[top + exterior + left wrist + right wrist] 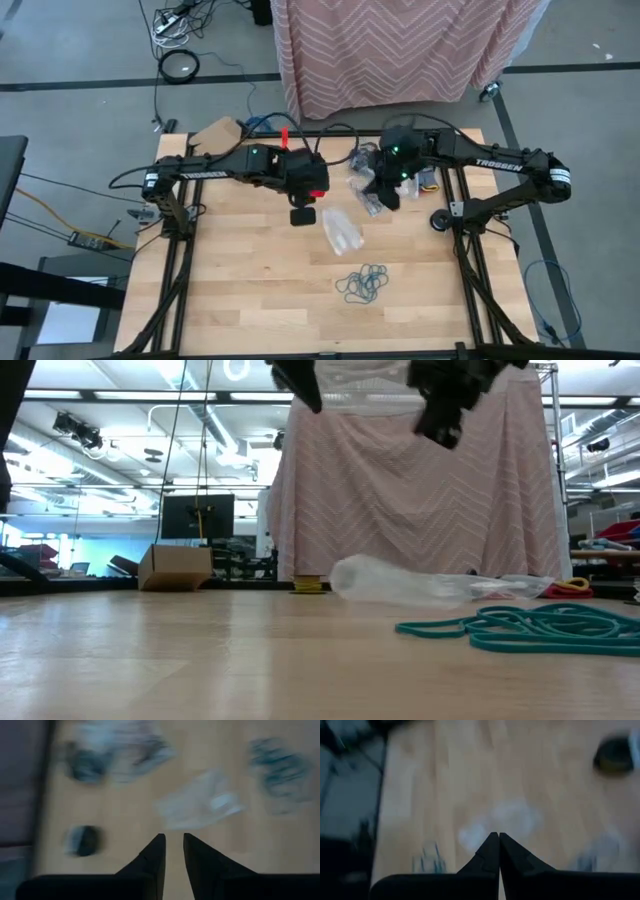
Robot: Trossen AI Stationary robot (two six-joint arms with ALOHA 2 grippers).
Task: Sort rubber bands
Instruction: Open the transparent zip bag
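- Wooden table (240, 300), pink patterned cloth behind it.
- Teal rubber bands (363, 284) lie in a tangled heap near the table's front, well apart from both arms; no exact count possible, several loops overlap.
- Light, floppy, likely to snag: pinch one strand at the heap's edge.
- One clear bag (342, 230) lies between heap and arms.
- Left gripper (173, 851) hovers empty, fingers slightly parted.
- Right gripper (498, 851) pressed together, empty.

Teal rubber bands (363, 284) on light wood-grain table (240, 300). Clear plastic bag (342, 230), whitish sheen. Both arms black; left gripper (303, 216) black w/ red bits nearby. Pink-and-white chevron cloth (390, 50) at back. Floor grey.
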